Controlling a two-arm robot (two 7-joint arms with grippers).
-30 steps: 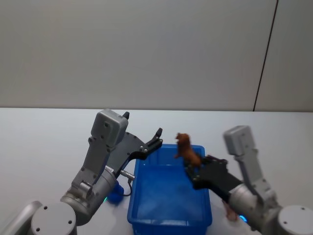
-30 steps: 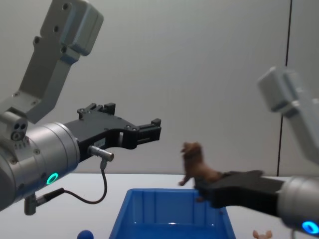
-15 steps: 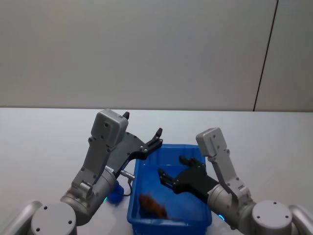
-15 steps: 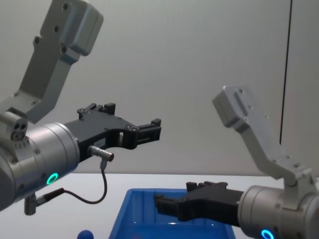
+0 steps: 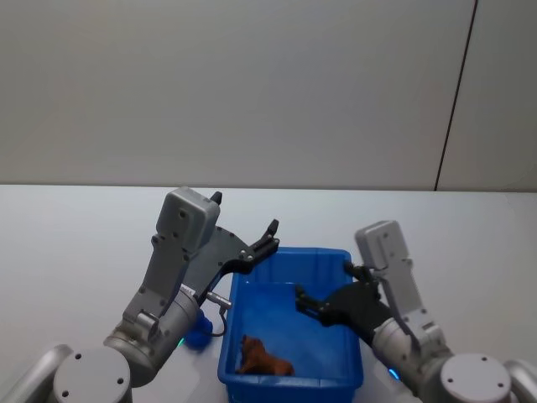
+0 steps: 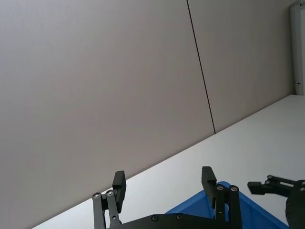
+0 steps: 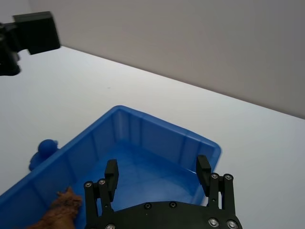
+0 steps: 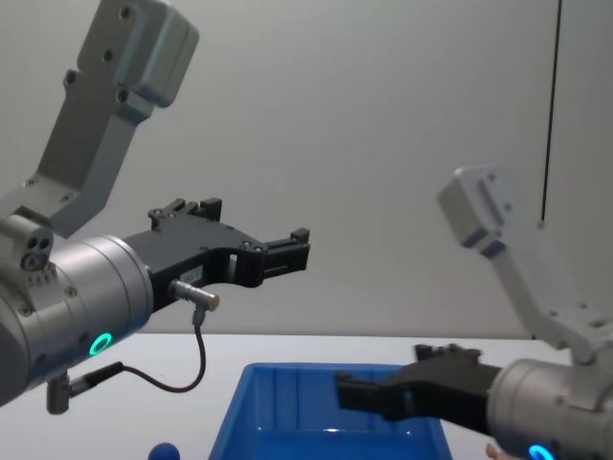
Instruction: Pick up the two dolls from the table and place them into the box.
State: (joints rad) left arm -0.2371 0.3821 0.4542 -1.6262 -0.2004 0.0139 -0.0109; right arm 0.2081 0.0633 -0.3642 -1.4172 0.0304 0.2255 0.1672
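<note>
The blue box [image 5: 289, 382] stands close in front of me. A shaggy brown doll [image 5: 264, 361] lies on the box floor near its front left corner, and it also shows in the right wrist view [image 7: 59, 212]. A rounded blue doll [image 5: 195, 336] sits on the table just left of the box, partly behind my left arm. My right gripper [image 5: 323, 304] hovers open and empty over the right half of the box [image 7: 157, 143]. My left gripper [image 5: 264, 239] is raised above the box's far left corner, open, nothing between its fingers.
The white table [image 5: 75, 243] runs wide to both sides and behind the box up to a plain grey wall. A black cable [image 8: 182, 374] loops under my left wrist. The blue doll [image 7: 45, 150] sits beside the box's outer wall.
A second ago my right gripper held the brown doll above the box. It opened, the doll dropped to the box floor, and the gripper has drawn back to the right. The left arm stayed still.
</note>
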